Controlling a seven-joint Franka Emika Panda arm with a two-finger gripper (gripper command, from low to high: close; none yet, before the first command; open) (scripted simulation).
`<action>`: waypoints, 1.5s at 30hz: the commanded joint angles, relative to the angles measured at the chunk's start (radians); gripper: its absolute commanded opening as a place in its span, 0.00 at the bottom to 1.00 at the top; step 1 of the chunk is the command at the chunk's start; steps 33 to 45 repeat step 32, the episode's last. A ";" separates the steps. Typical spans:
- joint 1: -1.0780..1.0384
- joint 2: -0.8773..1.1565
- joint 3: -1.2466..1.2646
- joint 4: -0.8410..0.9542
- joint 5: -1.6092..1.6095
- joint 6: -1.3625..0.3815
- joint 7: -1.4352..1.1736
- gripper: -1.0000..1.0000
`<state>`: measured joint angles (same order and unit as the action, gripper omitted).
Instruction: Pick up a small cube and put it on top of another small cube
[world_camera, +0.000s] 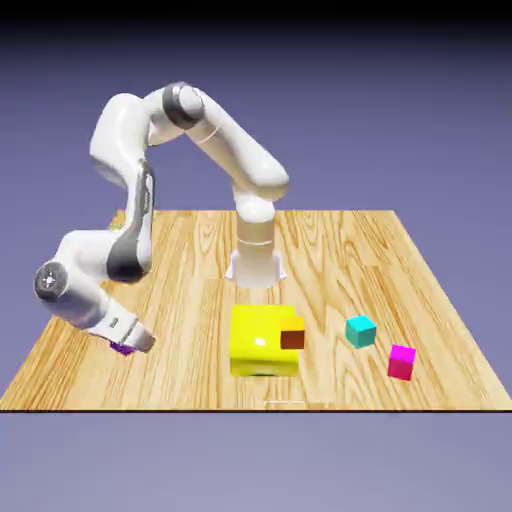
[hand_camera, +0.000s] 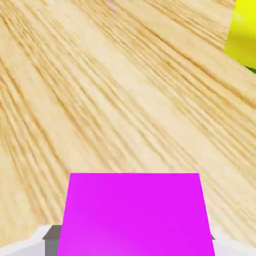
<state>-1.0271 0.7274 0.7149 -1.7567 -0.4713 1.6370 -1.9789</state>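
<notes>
While the hand (hand_camera: 135, 240) clamps the purple-magenta cube (hand_camera: 135, 215), equal-sided, no long axis, slightly turned

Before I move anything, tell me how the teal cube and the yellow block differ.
The yellow block is far bigger than the teal cube. The block is bright yellow, while the cube is teal. A small orange-brown cube shows against the block's right part in the exterior view; nothing shows against the teal cube. Both sit on the wooden table.
</notes>
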 joint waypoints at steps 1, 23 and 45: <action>0.036 -0.009 0.009 -0.007 -0.002 -0.002 0.009 0.00; 0.791 -0.024 0.379 -0.304 -0.148 -0.052 -0.122 0.00; 0.788 -0.007 0.357 -0.337 -0.175 -0.014 -0.110 1.00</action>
